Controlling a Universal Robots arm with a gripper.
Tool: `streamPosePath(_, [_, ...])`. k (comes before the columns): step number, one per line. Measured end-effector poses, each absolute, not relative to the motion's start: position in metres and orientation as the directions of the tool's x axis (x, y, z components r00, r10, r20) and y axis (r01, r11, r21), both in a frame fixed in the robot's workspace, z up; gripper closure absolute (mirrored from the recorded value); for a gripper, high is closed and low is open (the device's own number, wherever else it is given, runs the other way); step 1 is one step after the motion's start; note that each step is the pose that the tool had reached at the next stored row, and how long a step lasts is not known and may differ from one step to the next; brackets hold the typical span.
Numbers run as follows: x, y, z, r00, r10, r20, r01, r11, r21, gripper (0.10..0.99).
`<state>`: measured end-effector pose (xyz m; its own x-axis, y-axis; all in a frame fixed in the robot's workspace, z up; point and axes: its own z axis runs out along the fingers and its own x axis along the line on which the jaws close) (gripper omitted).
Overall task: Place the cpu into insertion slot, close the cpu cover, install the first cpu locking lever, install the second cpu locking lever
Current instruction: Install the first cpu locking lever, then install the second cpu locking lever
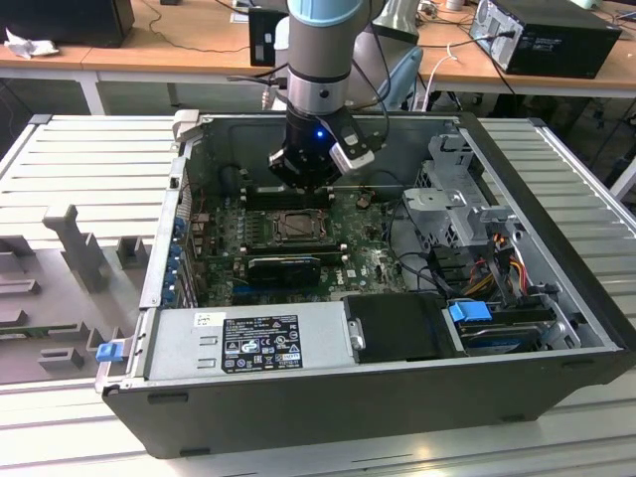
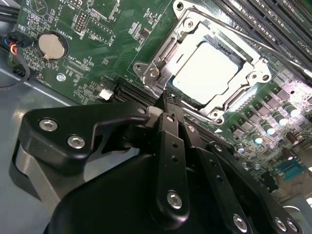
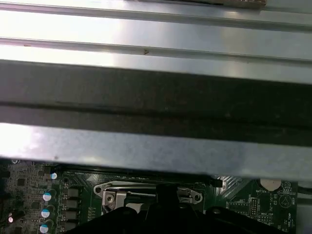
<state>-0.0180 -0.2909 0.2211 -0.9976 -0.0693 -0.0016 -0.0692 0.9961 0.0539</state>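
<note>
The cpu (image 2: pixel 207 66) had a pale, smooth metal top with a bright sheen; the cover (image 2: pixel 161 66) around it was shiny silvery metal. The gripper (image 2: pixel 168 109) looked matt black with bright screw heads. The board (image 2: pixel 92 34) was green, the case (image 1: pixel 246 409) dull grey sheet metal

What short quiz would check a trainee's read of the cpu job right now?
1. True or false: the cpu lies framed by the cover.
2. The cover is: A) standing upright, B) lying flat around the cpu, C) off the board.
3. Short answer: in the second wrist view, which part is the claw nearest?

Key: 1 true; 2 B; 3 the cover.
</note>
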Motion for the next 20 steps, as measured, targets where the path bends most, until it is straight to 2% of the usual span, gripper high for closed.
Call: streamPosePath(20, [-0.017, -0.304, 0.225, -0.998, -0.069, -0.002, -0.069, 0.996, 0.054, 0.980])
